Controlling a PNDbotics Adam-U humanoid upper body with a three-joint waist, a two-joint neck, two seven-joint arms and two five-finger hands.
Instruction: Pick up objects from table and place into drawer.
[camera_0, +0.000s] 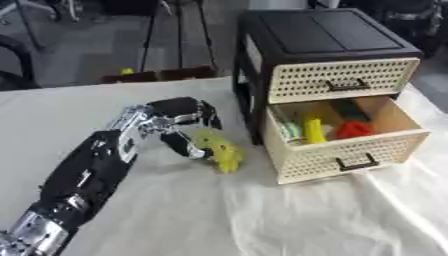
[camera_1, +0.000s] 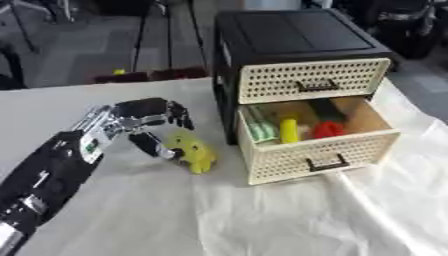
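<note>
You had the left robot hand (camera_0: 179, 122) bent down at the wrist over the cloth-covered bench (camera_0: 289, 220), its fingers curled over a yellow toy (camera_0: 220, 152) and its thumb against the toy's near side, but the piece was not yet grasped between them. The toy sat under and just right of the fingertips, apparently still on the cloth. You kept the lower drawer (camera_0: 350, 150) pulled out, well right of the robot hand, seemingly to give a clear drop; a yellow piece (camera_0: 313, 131), a red piece (camera_0: 354, 129) and something green already lay inside. The forearm ran back toward the lower left. Your right robot hand was out of sight.
</note>
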